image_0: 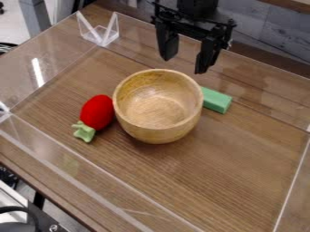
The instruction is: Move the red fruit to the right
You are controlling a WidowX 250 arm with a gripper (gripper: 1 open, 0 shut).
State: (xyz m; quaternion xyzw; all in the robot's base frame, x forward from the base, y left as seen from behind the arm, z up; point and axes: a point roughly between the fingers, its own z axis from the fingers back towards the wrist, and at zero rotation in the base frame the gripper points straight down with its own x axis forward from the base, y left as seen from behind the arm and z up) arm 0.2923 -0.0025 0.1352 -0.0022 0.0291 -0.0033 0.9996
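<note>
Nothing done yet: my gripper hangs spread and empty, apparently well above the wooden bowl, red fruit untouched at its left.

From my seat the single view is evenly and fairly brightly lit, the light seeming to come from overhead. Glare streaks run along the clear plastic walls of the tray, strongest toward 10 and 9 o'clock, with a pale sheen on the brown wood-grain tabletop toward 4 o'clock. The round light wooden bowl throws only a soft, short shadow at its base. The picture is small and slightly soft, so fine edges blur
</note>
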